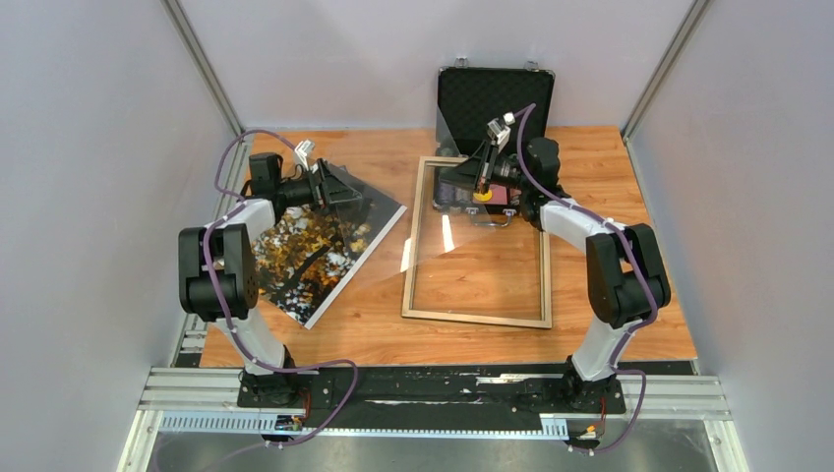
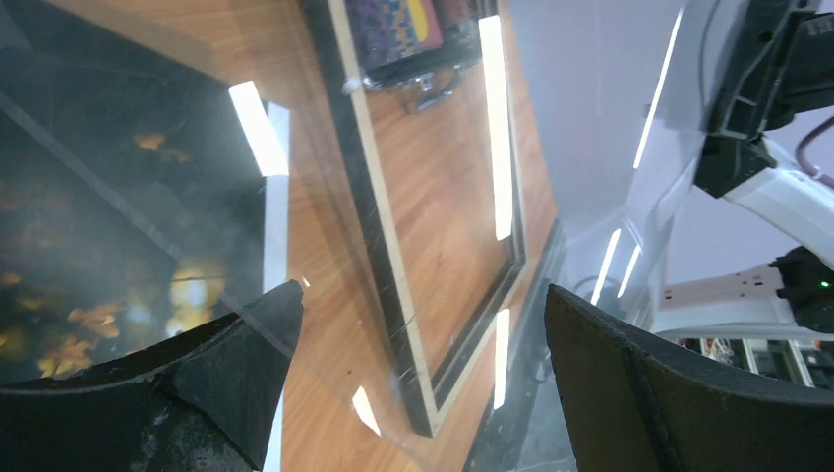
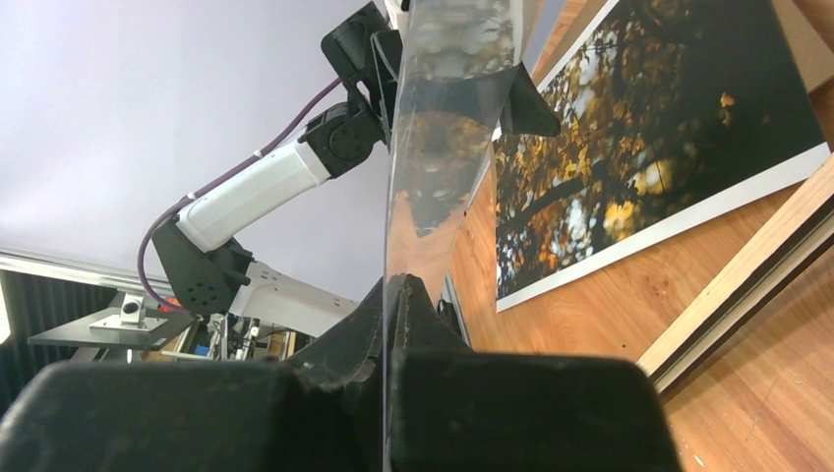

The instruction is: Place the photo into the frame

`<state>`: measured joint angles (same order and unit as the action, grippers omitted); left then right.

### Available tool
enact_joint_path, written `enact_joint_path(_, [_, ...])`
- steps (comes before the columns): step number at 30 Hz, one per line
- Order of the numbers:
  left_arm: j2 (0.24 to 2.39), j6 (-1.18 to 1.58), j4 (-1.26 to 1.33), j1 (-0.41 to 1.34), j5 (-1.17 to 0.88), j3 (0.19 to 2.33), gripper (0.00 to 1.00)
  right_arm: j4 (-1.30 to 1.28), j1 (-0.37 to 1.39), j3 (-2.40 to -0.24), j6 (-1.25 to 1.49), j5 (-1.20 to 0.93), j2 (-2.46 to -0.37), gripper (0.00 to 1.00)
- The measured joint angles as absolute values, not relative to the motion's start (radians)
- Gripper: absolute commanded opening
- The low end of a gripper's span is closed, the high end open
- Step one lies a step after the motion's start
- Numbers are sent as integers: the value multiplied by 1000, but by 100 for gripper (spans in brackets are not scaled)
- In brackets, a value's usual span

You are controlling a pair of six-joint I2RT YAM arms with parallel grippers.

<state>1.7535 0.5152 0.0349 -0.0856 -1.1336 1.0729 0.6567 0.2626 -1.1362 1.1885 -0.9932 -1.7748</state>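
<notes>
The photo of autumn trees lies face up and askew on the left of the table; it also shows in the right wrist view and the left wrist view. The frame lies flat at the centre, light wood up, its rail in the left wrist view and the right wrist view. My right gripper is shut on the edge of a clear glossy sheet, held on edge above the frame's left part. My left gripper is open at the sheet's other end.
An open black case stands at the back behind the frame, with a purple-red tray at its foot. Grey walls close in the table on three sides. Bare wood table lies to the right of the frame.
</notes>
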Motion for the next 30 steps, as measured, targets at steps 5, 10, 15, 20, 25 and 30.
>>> enact_joint_path(5, [1767, 662, 213, -65, -1174, 1048, 99, 680, 260, -1118, 1196, -992, -1771, 0])
enact_joint_path(10, [1767, 787, 341, -57, -1214, 1019, 95, 706, 244, -1097, 1194, -981, -1757, 0])
enact_joint_path(15, [1744, 862, 402, -56, -1230, 995, 85, 716, 228, -1057, 1172, -958, -1741, 0])
enact_joint_path(20, [1715, 933, 464, -56, -1235, 994, 78, 715, 224, -1016, 1138, -928, -1720, 0])
enact_joint_path(25, [1709, 1008, 538, -56, -1235, 994, 69, 715, 222, -987, 1097, -898, -1694, 0])
enact_joint_path(30, [1709, 1056, 577, -52, -1237, 994, 63, 715, 221, -962, 1068, -867, -1687, 0])
